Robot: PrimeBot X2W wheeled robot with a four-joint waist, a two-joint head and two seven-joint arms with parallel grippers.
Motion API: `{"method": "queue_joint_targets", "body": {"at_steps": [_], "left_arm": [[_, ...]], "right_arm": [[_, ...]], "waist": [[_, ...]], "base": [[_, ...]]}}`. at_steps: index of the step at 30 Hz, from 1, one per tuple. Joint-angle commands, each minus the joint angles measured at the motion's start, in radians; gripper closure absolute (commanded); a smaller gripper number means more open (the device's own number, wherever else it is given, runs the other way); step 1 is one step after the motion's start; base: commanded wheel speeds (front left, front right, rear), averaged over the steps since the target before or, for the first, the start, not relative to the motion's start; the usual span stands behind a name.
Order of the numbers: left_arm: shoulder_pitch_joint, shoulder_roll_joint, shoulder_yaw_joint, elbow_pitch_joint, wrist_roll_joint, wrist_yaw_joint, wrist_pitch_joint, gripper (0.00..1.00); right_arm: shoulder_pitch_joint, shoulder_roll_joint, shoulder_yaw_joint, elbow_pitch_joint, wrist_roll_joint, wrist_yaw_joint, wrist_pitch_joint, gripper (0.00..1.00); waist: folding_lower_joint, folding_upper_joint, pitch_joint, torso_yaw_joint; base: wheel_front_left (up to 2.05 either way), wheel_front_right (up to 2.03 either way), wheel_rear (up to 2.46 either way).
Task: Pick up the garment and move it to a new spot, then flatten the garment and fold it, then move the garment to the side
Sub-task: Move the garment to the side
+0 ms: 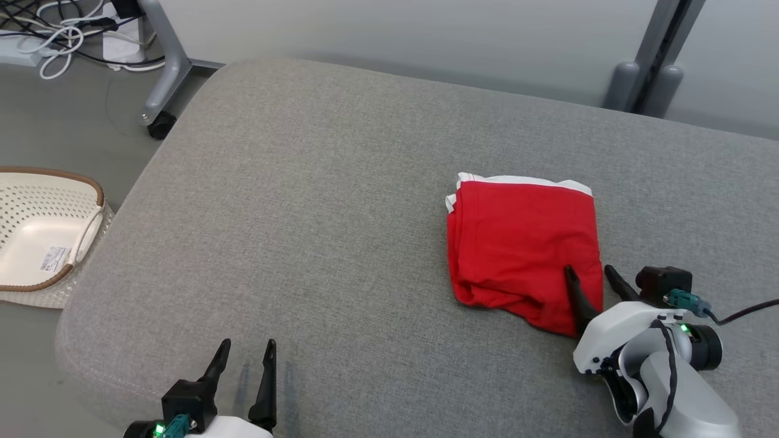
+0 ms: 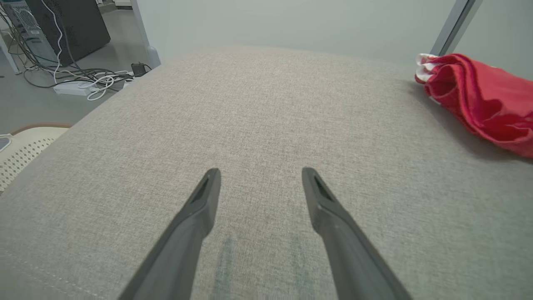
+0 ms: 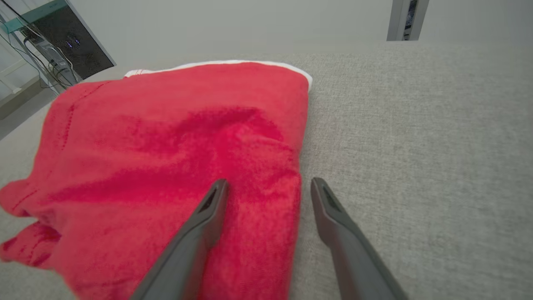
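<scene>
Sticker (image 1: 55, 258) inside basket (image 1: 36, 201), print unreadable

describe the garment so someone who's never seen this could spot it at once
Start at the wide grey cushioned surface; on its right half, toward the near edge, lies a folded garment. It is bright red with a white band along its far edge, unlike the pale perforated basket on the floor to the left.
</scene>
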Motion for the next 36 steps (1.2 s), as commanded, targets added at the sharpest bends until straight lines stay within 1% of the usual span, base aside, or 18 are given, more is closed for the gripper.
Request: {"method": "queue_joint_targets", "body": {"at_steps": [1, 2, 3, 4, 5, 9, 12, 15, 16, 20, 21, 22, 27, 32, 36], "left_arm": [[-0.013, 0.003, -0.001, -0.003, 0.003, -0.001, -0.001, 0.0], [-0.013, 0.003, -0.002, -0.003, 0.003, -0.002, -0.001, 0.0], [-0.014, 0.003, -0.002, -0.004, 0.003, -0.001, -0.002, 0.0], [-0.014, 0.003, -0.001, -0.004, 0.003, -0.001, -0.002, 0.0], [-0.015, 0.003, 0.0, -0.004, 0.003, -0.001, -0.002, 0.0], [-0.022, 0.003, 0.005, -0.008, 0.009, -0.002, -0.002, 0.0], [-0.024, 0.003, 0.01, -0.011, 0.018, -0.006, -0.001, 0.0], [-0.023, 0.003, 0.012, -0.009, 0.029, -0.015, -0.001, 0.0], [-0.023, 0.003, 0.012, -0.009, 0.029, -0.015, -0.001, 0.0], [-0.02, 0.003, 0.013, -0.007, 0.035, -0.025, -0.001, 0.0], [-0.02, 0.004, 0.016, -0.008, 0.034, -0.026, -0.002, 0.0], [-0.025, 0.003, 0.013, -0.009, 0.034, -0.03, -0.002, 0.0], [-0.045, 0.003, 0.008, -0.003, 0.032, -0.031, -0.001, 0.0], [-0.067, 0.004, -0.011, 0.0, 0.025, -0.029, -0.002, 0.0], [-0.076, 0.004, -0.025, 0.007, 0.027, -0.033, -0.001, 0.0]], "right_arm": [[-0.027, -0.01, -0.008, 0.039, 0.0, 0.0, -0.002, 0.0], [-0.032, -0.008, -0.002, 0.059, 0.014, 0.0, -0.002, 0.0], [-0.038, -0.008, 0.01, 0.075, 0.024, 0.0, -0.002, 0.07], [-0.042, -0.008, 0.021, 0.088, 0.04, 0.0, -0.002, 0.68], [-0.046, -0.009, 0.036, 0.095, 0.059, 0.0, -0.002, 1.0], [-0.062, -0.009, 0.075, 0.105, 0.099, 0.0, -0.003, 1.0], [-0.064, -0.01, 0.068, 0.072, 0.1, 0.0, -0.004, 1.0], [-0.029, -0.01, 0.062, 0.037, 0.098, 0.0, -0.004, 1.0], [-0.029, -0.01, 0.062, 0.037, 0.098, 0.0, -0.004, 1.0], [0.012, -0.009, 0.079, -0.009, 0.096, 0.0, -0.005, 1.0], [0.019, -0.009, 0.089, -0.016, 0.09, 0.0, -0.004, 1.0], [0.032, -0.009, 0.106, -0.027, 0.083, 0.0, -0.004, 1.0], [0.041, -0.008, 0.137, -0.045, 0.071, 0.0, -0.005, 1.0], [0.056, -0.008, 0.187, -0.05, 0.089, 0.0, -0.005, 1.0], [0.06, -0.008, 0.231, -0.05, 0.108, 0.0, -0.005, 1.0]], "waist": [[0.0, -0.0001, 0.007, 0.013], [0.0, -0.0001, 0.008, 0.016], [0.0, -0.0001, 0.009, 0.017], [0.0, -0.0001, 0.008, 0.017], [0.0, -0.0001, 0.008, 0.016], [0.0, -0.0001, 0.002, -0.009], [0.0, -0.0001, -0.009, -0.046], [0.0, -0.0001, -0.028, -0.103], [0.0, -0.0001, -0.028, -0.103], [0.0, -0.0001, -0.047, -0.207], [0.0, -0.0001, -0.05, -0.241], [0.0, -0.0001, -0.051, -0.306], [0.0, -0.0001, -0.045, -0.469], [0.0, -0.0001, -0.039, -0.604], [0.0, -0.0001, -0.033, -0.691]], "base": [[0.0, 0.0, 0.0], [0.0, 0.0, 0.0], [0.0, 0.0, 0.0], [0.0, 0.0, 0.0], [0.0, 0.0, 0.0], [0.0, 0.0, 0.0], [0.0, 0.0, 0.0], [0.0, 0.0, 0.0], [0.0, 0.0, 0.0], [0.0, 0.0, 0.0], [0.0, 0.0, 0.0], [0.0, 0.0, 0.0], [0.0, 0.0, 0.0], [0.0, 0.0, 0.0], [0.0, 0.0, 0.0]]}}
